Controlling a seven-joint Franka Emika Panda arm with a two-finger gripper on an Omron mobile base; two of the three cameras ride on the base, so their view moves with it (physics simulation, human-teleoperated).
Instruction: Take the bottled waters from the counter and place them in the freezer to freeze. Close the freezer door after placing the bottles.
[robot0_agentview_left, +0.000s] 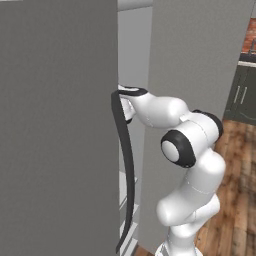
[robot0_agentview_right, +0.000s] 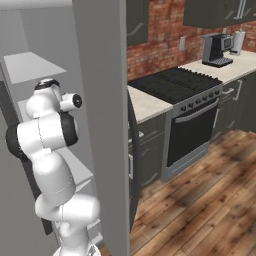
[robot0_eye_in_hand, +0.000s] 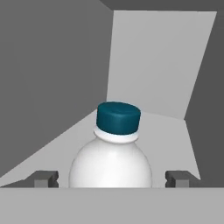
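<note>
While the arm reaches between the open doors into the freezer (robot0_agentview_left: 135, 60), the gripper (robot0_eye_in_hand: 112, 178) stands wide, its fingertips (robot0_eye_in_hand: 43, 178) clear of the bottle on either side. The bottled water (robot0_eye_in_hand: 111, 162) stands upright between them on a pale shelf (robot0_eye_in_hand: 170, 127), blue cap (robot0_eye_in_hand: 118, 117) just ahead.

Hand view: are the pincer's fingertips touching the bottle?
Apart. The hand view shows both fingertips standing wide of the bottle, with shelf showing in the gap on each side.
</note>
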